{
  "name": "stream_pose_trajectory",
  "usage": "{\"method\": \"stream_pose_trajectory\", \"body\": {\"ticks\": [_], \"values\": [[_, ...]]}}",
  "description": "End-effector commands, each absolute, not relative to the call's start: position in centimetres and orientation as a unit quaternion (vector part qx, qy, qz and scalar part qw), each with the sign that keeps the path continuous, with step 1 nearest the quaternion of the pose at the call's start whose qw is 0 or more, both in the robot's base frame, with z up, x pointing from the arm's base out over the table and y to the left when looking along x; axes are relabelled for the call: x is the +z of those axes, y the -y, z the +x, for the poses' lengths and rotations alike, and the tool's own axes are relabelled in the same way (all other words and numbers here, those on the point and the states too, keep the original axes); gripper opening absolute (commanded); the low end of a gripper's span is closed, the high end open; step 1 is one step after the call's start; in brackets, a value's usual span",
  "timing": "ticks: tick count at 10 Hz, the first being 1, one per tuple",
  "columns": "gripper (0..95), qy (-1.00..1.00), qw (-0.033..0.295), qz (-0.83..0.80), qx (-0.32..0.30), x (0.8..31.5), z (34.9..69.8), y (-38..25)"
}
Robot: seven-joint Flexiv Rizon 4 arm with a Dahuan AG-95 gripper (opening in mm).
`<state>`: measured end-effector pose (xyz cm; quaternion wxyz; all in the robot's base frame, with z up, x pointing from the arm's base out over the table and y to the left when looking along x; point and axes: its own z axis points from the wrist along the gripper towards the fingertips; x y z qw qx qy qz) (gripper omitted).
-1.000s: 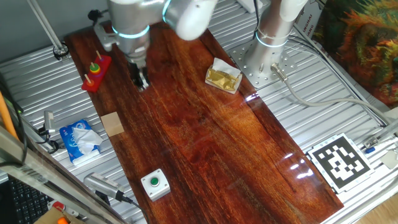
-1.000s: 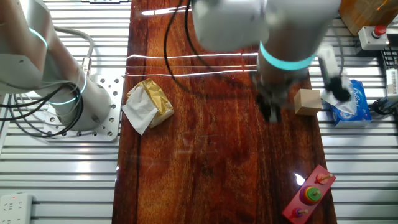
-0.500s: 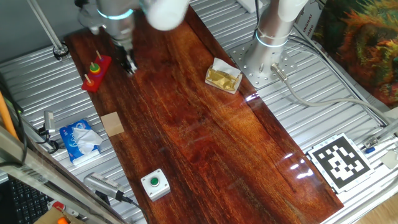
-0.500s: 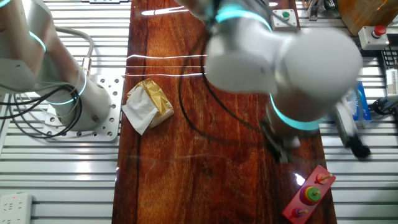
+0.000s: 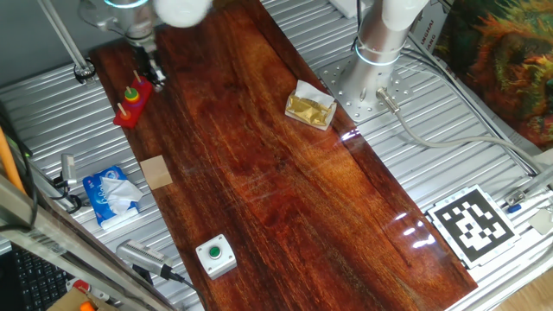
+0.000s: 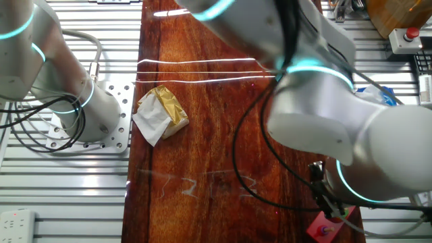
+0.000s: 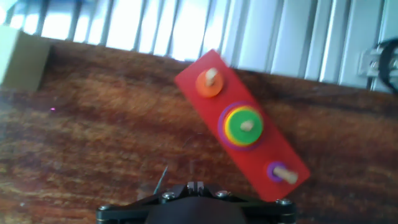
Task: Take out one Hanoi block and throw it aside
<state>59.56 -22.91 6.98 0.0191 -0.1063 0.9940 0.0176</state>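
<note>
The black two-finger gripper (image 5: 154,72) hovered beside the red three-peg base (image 7: 241,124) on the dark wooden bench (image 5: 285,190); it was closed; the tiny green ring-shaped Hanoi block (image 7: 242,122) topped the middle peg's stack.

In the hand view, the gripper (image 7: 196,199) is cut off by the lower edge; its closed fingertips are shown. In the other fixed view, the red base (image 6: 322,227) is largely hidden behind the arm (image 6: 337,128). The Hanoi block (image 7: 243,124) is blurred.
</note>
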Motion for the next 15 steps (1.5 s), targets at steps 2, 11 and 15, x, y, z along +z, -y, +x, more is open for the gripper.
{"method": "stream_pose_trajectory", "body": {"ticks": [2,11,15], "values": [[0.0,-0.993,0.02,-0.113,0.013,7.3,59.0,22.8],[0.0,-0.981,0.019,-0.195,0.0,8.2,61.1,22.4],[0.0,-0.981,0.019,-0.196,0.0,8.4,61.5,22.3]]}}
